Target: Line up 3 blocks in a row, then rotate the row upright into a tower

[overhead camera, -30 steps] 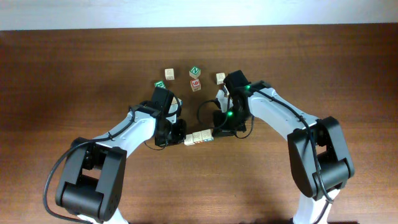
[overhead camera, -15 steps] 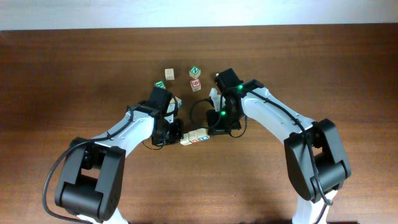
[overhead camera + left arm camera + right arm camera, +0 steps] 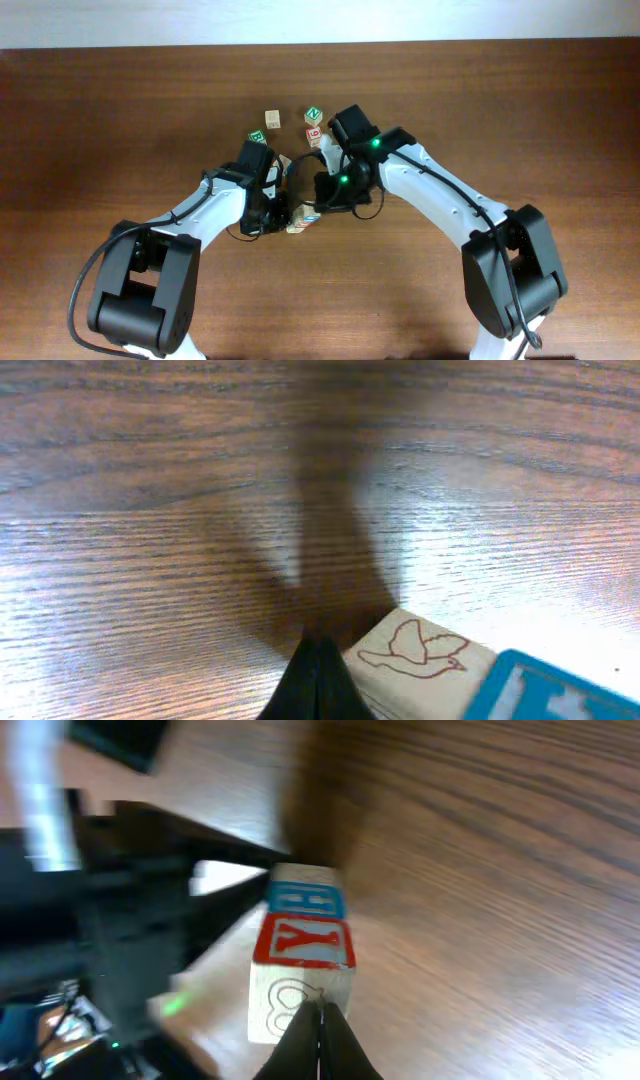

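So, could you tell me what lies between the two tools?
A short row of small pale wooden alphabet cubes lies between the left tool and right tool; the overhead view shows it.

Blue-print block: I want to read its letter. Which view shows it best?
Right wrist: the blue-print block shows its lettered top face, though blurred. Left wrist catches only a cropped blue corner; overhead, it is tiny and mostly hidden.
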You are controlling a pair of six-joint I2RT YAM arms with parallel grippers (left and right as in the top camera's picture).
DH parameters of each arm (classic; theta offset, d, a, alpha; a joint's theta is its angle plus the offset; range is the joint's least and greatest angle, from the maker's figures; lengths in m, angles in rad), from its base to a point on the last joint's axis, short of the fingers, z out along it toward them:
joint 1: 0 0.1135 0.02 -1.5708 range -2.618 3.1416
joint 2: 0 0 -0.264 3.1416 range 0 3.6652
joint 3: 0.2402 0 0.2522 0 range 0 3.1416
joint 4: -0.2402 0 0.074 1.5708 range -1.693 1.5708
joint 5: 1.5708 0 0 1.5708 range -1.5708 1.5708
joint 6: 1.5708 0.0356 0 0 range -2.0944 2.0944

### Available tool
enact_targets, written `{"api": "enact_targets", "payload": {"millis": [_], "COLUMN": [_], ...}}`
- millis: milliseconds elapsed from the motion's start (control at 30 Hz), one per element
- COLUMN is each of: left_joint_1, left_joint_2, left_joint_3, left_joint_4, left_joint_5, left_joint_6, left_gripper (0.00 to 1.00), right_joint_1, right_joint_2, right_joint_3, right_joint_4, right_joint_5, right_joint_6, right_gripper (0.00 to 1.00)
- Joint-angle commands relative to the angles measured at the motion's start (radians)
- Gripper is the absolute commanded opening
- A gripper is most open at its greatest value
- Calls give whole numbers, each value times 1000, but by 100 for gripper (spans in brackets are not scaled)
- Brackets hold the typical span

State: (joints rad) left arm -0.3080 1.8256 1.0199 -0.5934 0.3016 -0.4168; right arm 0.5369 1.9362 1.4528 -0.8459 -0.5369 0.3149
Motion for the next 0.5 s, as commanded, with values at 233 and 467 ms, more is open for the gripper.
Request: {"api": "enact_targets", "payload": {"millis": [233, 467], "left_joint_1": [-36, -30], "left_joint_2": [5, 5], "left_joint_3": [12, 29], "left_joint_4": [25, 22], "left_joint_5": [166, 161], "left_joint_6": [14, 27], "left_gripper": [0, 0], "right_joint_1": [60, 44], "right_joint_2": [23, 22], "right_joint_3": [-3, 21], "right_joint_4": [12, -5], "right_joint_5": [-56, -54], "right_joint_6": [16, 14], "right_gripper": [4, 4]}}
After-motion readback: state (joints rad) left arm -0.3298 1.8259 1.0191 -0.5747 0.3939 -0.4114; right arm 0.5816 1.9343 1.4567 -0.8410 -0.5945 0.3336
